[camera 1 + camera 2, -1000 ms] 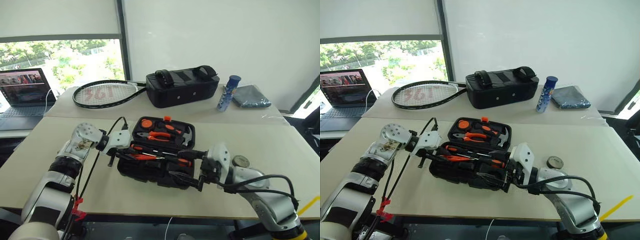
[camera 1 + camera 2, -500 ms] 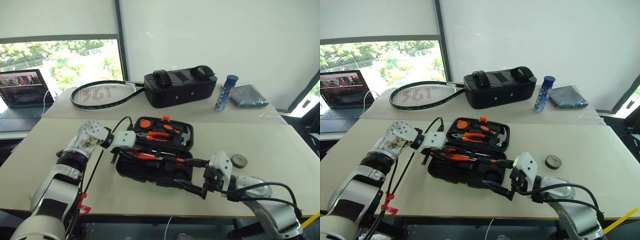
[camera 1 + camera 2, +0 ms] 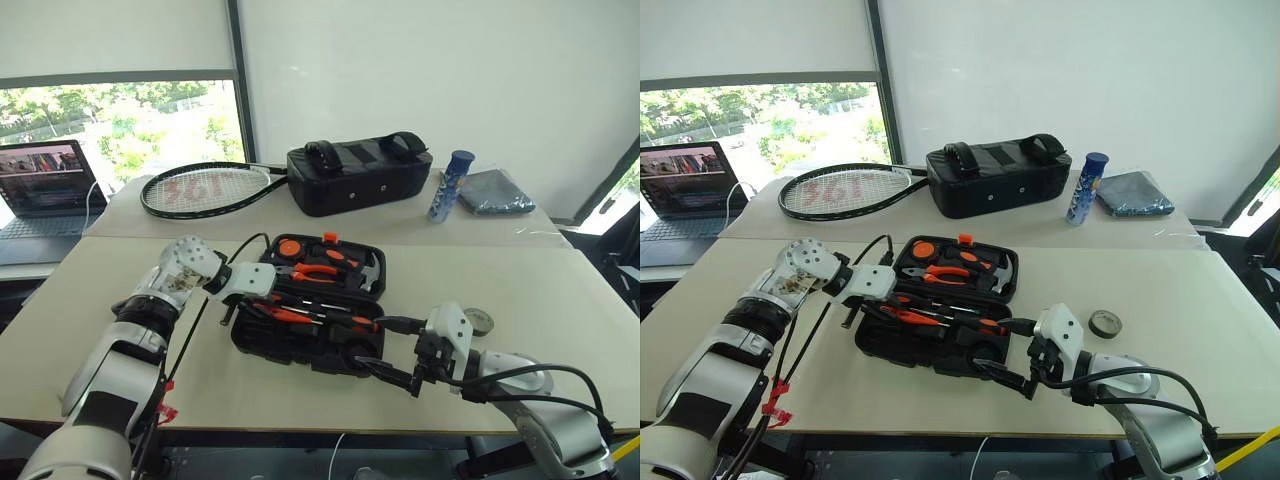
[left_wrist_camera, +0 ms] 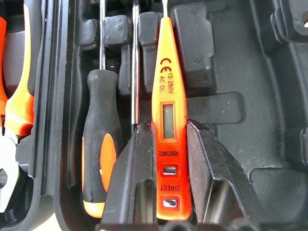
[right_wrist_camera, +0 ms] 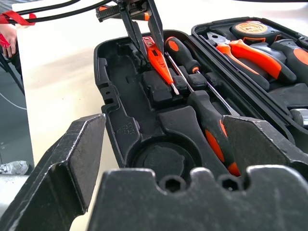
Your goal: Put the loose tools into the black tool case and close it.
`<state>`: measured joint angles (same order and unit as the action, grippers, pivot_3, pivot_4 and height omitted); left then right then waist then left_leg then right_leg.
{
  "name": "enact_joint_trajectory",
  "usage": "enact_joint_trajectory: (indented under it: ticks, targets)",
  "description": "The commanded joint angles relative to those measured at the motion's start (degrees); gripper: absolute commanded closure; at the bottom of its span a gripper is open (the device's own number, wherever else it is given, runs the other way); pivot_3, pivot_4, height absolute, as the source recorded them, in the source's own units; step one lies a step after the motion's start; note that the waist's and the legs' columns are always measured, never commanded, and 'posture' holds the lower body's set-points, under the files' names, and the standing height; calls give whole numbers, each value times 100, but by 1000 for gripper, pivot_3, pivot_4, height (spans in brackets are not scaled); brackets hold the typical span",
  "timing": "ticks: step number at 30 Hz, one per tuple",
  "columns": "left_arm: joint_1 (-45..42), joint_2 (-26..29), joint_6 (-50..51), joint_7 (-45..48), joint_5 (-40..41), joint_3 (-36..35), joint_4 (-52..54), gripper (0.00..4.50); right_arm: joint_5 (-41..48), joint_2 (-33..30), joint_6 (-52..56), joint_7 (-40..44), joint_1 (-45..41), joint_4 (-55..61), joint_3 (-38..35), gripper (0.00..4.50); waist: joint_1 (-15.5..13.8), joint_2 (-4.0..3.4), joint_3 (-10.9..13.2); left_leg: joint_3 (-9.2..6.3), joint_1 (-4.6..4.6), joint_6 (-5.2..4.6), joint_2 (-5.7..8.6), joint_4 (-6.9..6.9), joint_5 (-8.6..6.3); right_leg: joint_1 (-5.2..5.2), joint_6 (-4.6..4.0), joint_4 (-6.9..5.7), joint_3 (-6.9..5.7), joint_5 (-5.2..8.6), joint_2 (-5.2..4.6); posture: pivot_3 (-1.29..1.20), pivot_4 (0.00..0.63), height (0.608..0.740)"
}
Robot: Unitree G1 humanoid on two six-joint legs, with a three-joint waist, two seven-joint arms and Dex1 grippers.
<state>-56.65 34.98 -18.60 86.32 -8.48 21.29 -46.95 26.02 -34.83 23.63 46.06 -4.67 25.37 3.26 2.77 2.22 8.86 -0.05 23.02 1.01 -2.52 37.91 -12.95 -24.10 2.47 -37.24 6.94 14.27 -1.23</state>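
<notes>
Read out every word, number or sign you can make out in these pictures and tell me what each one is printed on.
"CE", "12-250V", "AC DC", "INDUCTANCE", "DIRECT": all on the small orange tester screwdriver held in the left hand over the black tool case.
Red logo on the tennis racket strings: not legible as letters.
Print on the blue can: too small to read.
Laptop screen: too blurred to read.
Marking on the orange tape measure: too blurred to read.

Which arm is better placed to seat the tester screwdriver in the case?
Left. Its pincer is shut on the tester screwdriver, holding it over the slots of the black tool case. The right pincer stands open and empty at the case's near corner.
</notes>
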Motion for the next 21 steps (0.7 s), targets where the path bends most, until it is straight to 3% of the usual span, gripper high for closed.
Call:
enact_joint_trajectory:
  ticks: [1, 16, 18, 20, 21]
  targets:
    - [45, 217, 231, -13, -503, 276, -91, 4063, 19, -48, -74, 32, -116, 74, -157, 0, 13, 0, 0, 0, -4, 0, 0, 0, 0, 2, 1, -2, 1, 1, 1, 0, 150, 740]
    - [323, 174, 590, 214, -368, 263, 410, 4063, -7, -111, -44, 47, -258, 6, -148, 0, 109, -1, -1, 2, -19, -4, 2, 0, 3, 3, 1, -33, 10, 6, 3, 0, 150, 740]
    - [318, 156, 537, 238, -173, 108, 472, 3056, 8, -111, -27, 39, -255, 5, -157, 0, 116, -1, -2, 2, -18, -4, 2, 0, 3, 3, 0, -33, 10, 8, 3, 0, 150, 740]
    - [277, 161, 442, 241, -37, -33, 503, 2479, 17, -113, -16, 39, -255, 0, -159, 0, 115, -1, -1, 2, -13, -4, 1, 0, 2, -4, 0, -32, 9, 10, 3, 0, 150, 740]
    - [244, 174, 410, 264, 46, -113, 519, 2479, 21, -114, -11, 42, -258, -5, -157, 0, 113, -1, -1, 2, -11, -5, 2, 0, 2, -4, 0, -31, 9, 10, 2, 0, 150, 740]
